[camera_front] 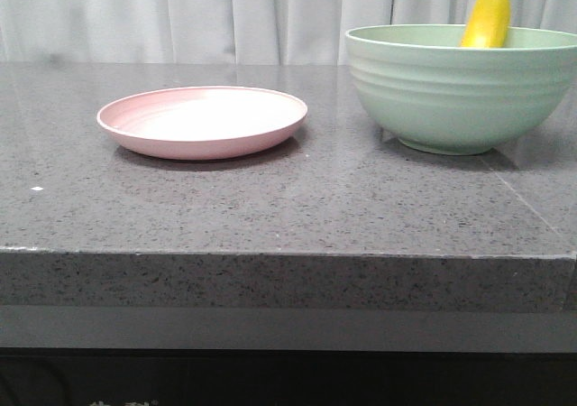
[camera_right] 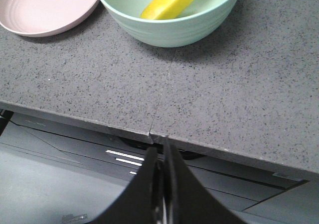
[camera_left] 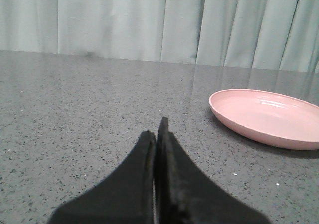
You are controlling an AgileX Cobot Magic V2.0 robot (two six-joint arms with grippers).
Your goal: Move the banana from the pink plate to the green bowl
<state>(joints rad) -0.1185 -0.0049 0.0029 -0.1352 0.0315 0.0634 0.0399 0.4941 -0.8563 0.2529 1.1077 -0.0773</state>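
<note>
I see the banana (camera_front: pixel 488 13) lying inside the green bowl (camera_front: pixel 451 90), leaning on its wall, and the pink plate (camera_front: pixel 203 122) bare on the worktop (camera_front: pixel 288 207). Left tool (camera_left: pixel 157 129) and right tool (camera_right: pixel 159 147) are both closed on nothing. The transfer looks finished, though the bowl's inside is partly hidden.

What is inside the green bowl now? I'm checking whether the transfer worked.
The banana leans inside the green bowl, its upper end poking above the rim. The bowl's wall hides its lower end in the front view, and the bowl's floor is mostly unseen.
</note>
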